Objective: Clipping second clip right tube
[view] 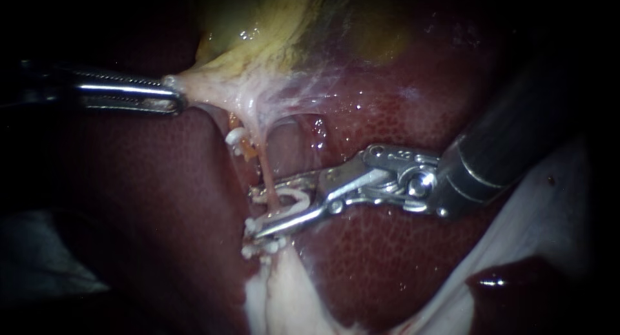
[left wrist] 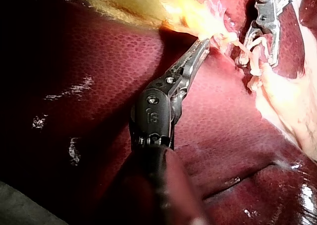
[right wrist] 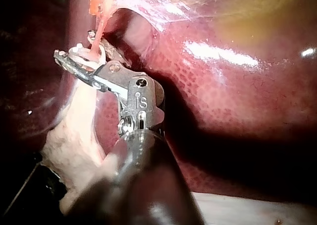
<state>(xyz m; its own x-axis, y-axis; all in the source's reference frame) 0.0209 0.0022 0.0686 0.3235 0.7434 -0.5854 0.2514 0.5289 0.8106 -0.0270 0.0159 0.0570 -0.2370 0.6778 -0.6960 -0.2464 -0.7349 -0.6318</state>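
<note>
My left instrument [view: 173, 97] comes in from the left with its jaws shut on the pale edge of the yellowish gallbladder [view: 258, 31], stretching it leftward; the left wrist view shows the same grip [left wrist: 204, 42]. A thin pink tube [view: 266, 173] runs down from that tissue. My right instrument [view: 252, 211] reaches in from the right, its jaws open and straddling the tube, with a white clip [view: 296, 197] seated between them. The right wrist view shows those jaws [right wrist: 74, 61] around the tube [right wrist: 97, 34]. Another white clip [view: 235, 140] sits higher up, and white clip material [view: 261, 246] lies just below the jaws.
Dark red liver [view: 387, 257] surrounds the site on both sides. Pale fatty tissue [view: 284, 296] hangs below the tube. A white cloth [view: 555, 180] lies at the right, under the right instrument's shaft.
</note>
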